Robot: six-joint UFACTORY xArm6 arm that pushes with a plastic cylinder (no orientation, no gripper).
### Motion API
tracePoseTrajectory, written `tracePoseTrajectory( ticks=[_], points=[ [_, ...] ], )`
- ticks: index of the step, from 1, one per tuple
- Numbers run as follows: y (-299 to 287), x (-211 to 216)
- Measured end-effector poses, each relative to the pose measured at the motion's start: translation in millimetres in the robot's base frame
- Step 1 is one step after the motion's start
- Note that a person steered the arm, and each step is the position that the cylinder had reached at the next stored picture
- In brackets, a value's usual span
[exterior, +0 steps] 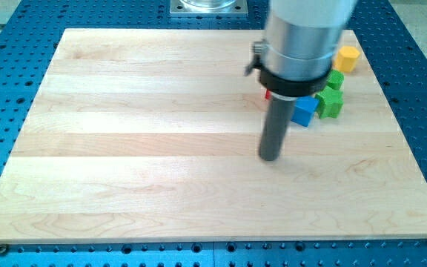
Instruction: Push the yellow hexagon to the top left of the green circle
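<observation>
Sitting near the table's (124,185) top right corner, the yellow hexagon (346,58) lies up-right of my tip (270,157); no pincer shows.

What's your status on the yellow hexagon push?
My tip on bare board, below-left of the cluster, touching nothing. Yellow hexagon at the view's top right. Green blocks just below it; blue block nearest my tip.

Yellow hexagon (346,58) flat on board, view's top right; green circle (335,80) just below it, partly hidden.
</observation>
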State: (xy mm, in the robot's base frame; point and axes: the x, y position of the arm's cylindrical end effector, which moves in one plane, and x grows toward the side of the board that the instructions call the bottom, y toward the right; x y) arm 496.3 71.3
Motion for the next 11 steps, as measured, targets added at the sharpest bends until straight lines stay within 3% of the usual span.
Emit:
tracePoseTrajectory(
  ticks=[1,3,9,11],
  points=[
    [-12.0,-36.5],
    [1.3,-58.8],
    [38.4,-58.9],
    [74.4,-2.4]
  ],
)
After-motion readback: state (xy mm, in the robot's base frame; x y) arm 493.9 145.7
